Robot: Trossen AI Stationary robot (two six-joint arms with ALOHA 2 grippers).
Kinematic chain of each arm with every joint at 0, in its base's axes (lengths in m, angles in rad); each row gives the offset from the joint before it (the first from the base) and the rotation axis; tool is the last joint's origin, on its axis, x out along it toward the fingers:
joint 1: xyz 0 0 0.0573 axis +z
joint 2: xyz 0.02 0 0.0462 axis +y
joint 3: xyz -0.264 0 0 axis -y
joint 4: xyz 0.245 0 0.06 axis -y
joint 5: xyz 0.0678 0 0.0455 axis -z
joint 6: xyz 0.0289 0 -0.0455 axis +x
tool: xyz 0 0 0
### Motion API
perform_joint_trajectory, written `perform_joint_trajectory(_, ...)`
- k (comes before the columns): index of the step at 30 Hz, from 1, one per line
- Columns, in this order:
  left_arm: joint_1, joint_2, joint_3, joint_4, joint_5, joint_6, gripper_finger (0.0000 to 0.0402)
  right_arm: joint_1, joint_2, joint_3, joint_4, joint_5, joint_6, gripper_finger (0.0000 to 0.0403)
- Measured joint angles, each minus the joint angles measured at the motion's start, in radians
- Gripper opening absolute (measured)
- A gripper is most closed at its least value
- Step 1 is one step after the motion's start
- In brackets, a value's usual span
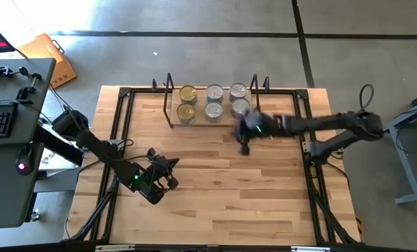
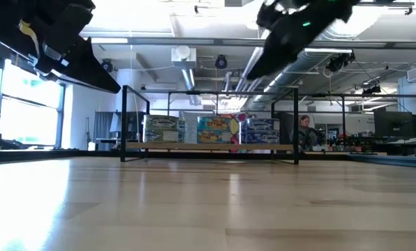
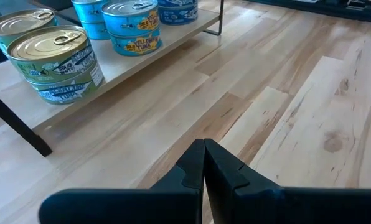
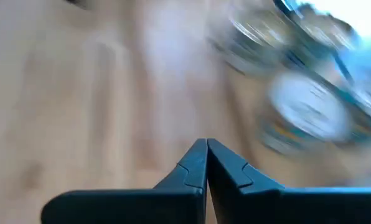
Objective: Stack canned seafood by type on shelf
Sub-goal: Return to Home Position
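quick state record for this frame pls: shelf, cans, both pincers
shelf: light-wood board in a thin black wire frame
cans: short round metal tins, six tops in two rows of three; gold-topped green stack, silver-topped blue stack
left pincer: shut, empty, over the wooden table, away from the shelf
right pincer: shut, empty, just before the shelf's right end

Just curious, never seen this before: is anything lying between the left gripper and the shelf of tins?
No. The left wrist view shows only bare table between the left gripper and the shelf; the high view agrees.
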Motion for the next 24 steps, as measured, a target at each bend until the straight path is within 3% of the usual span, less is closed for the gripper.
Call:
perform_joint_trajectory(5, 0.025, 0.000, 0.000, 0.057, -0.021, 0.084, 0.0000, 0.245, -0.091, -0.281, 0.440, -0.006, 0.016, 0.0000)
perform_joint_trajectory(10, 0.078, 0.000, 0.000, 0.178, -0.024, 0.257, 0.0000, 0.435, -0.089, -0.415, 0.627, 0.174, 0.110, 0.0000)
perform_joint_trajectory(13, 0.118, 0.000, 0.000, 0.281, -0.004, 0.399, 0.0000, 0.508, -0.089, -0.442, 0.641, 0.280, 0.171, 0.0000)
perform_joint_trajectory(19, 0.208, 0.000, 0.000, 0.506, 0.207, 0.666, 0.0000, 0.540, -0.099, -0.428, 0.633, 0.294, 0.216, 0.0000)
perform_joint_trajectory(24, 0.240, -0.018, 0.000, 0.538, 0.233, 0.747, 0.0000, 0.537, -0.264, -0.415, 0.422, 0.312, 0.197, 0.0000)
